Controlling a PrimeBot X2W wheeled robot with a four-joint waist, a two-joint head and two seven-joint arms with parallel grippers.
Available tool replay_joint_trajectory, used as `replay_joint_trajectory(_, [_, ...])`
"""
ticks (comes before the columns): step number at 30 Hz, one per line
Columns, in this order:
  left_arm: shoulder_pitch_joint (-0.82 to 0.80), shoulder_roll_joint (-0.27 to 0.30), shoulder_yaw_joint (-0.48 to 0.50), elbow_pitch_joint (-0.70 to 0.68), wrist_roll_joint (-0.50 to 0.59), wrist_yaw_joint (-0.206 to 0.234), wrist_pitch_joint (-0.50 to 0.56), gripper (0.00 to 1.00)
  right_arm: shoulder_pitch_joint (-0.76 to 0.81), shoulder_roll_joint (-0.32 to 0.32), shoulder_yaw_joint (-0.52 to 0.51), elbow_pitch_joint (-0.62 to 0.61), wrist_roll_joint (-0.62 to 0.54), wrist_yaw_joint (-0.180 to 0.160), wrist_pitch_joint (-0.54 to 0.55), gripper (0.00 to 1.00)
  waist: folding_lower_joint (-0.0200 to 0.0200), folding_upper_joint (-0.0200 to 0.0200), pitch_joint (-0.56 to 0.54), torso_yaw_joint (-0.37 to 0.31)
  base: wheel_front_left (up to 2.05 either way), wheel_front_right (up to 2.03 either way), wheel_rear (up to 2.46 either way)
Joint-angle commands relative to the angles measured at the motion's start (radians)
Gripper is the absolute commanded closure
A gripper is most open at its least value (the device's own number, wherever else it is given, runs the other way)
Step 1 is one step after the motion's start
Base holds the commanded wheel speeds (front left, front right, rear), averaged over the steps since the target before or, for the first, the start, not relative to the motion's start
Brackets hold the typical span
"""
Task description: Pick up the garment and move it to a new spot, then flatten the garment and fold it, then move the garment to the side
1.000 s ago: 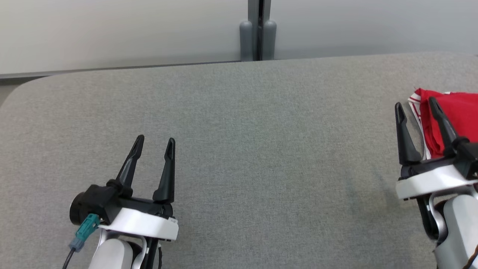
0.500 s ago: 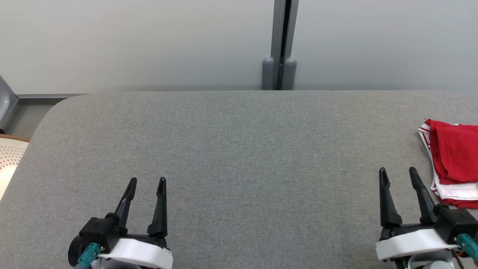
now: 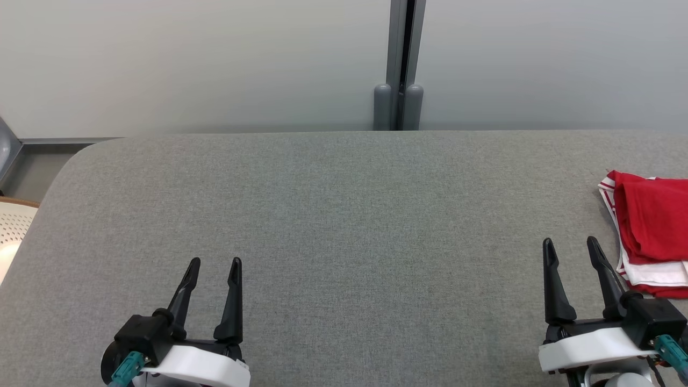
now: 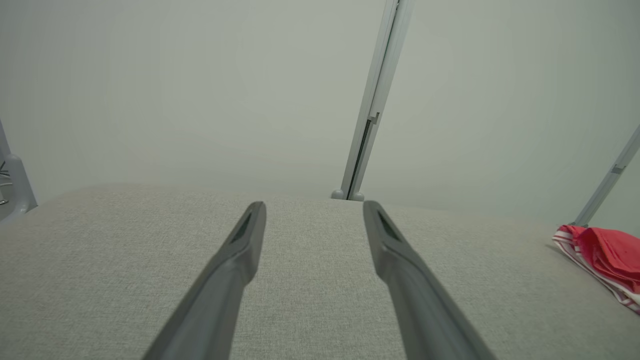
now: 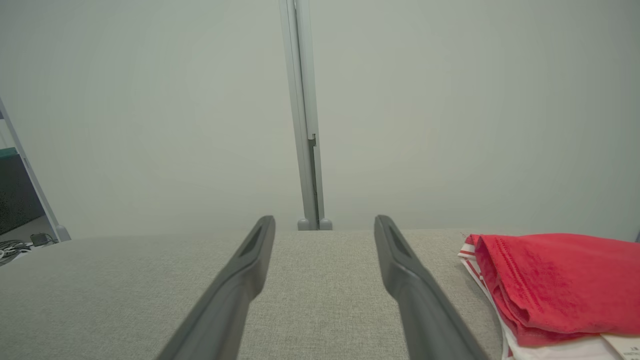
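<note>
Garment: a folded red garment (image 3: 653, 226) with white and red-striped layers beneath, lying flat at the far right of the table (image 3: 344, 215); its right part runs off the head view's edge.
Right gripper: the right gripper (image 3: 569, 242) sits just beside the garment's left edge without touching it, jaws spread, nothing between them, fingers pointing toward the far wall.
Between them: bare grey cloth lies between this gripper and the garment.
Left gripper: the left gripper (image 3: 215, 262) is well apart from the garment, low on the table's left side, jaws spread and empty.
Table: grey fabric top with a rounded far-left corner.
Connector: a teal plug (image 3: 126, 370) hangs at the left gripper's base.
Behind: pale wall panels (image 3: 188, 59) meet at a grey upright post (image 3: 400, 54) with two rounded feet at the table's far edge.
Left margin: a pale perforated object (image 3: 13, 231) with a brown rim, beyond the table; I cannot tell what it is.
</note>
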Motion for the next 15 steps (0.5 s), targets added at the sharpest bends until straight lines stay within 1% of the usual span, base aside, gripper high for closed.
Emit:
replay_joint_trajectory(1, [0.006, 0.004, 0.004, -0.003, 0.005, -0.004, 0.000, 0.00, -0.005, -0.001, 0.001, -0.003, -0.005, -0.001, -0.005, 0.00, 0.0000, -0.0001, 0.000, 0.000, 0.00, 0.00, 0.00])
replay_joint_trajectory(5, [0.007, 0.004, 0.018, -0.018, 0.008, 0.004, 0.000, 0.00, -0.001, 0.000, 0.003, -0.001, -0.010, -0.001, -0.005, 0.00, 0.0000, -0.0001, 0.000, 0.002, 0.00, 0.00, 0.00])
replay_joint_trajectory(8, [0.016, 0.004, 0.025, -0.051, -0.003, -0.006, 0.000, 0.00, -0.001, 0.000, -0.006, 0.002, -0.008, -0.001, -0.005, 0.00, 0.0000, -0.0001, 0.000, 0.002, 0.00, 0.00, 0.00])
replay_joint_trajectory(10, [0.019, 0.004, 0.027, -0.059, -0.007, -0.009, 0.000, 0.00, -0.002, 0.001, -0.016, 0.006, 0.023, -0.001, -0.005, 0.00, 0.0000, -0.0001, 0.000, 0.002, 0.00, 0.00, 0.00])
replay_joint_trajectory(15, [0.022, 0.004, 0.038, -0.067, -0.027, -0.009, 0.000, 0.00, -0.011, 0.001, -0.002, 0.001, 0.038, -0.001, -0.005, 0.00, 0.0000, -0.0001, 0.003, -0.001, 0.00, 0.00, 0.00])
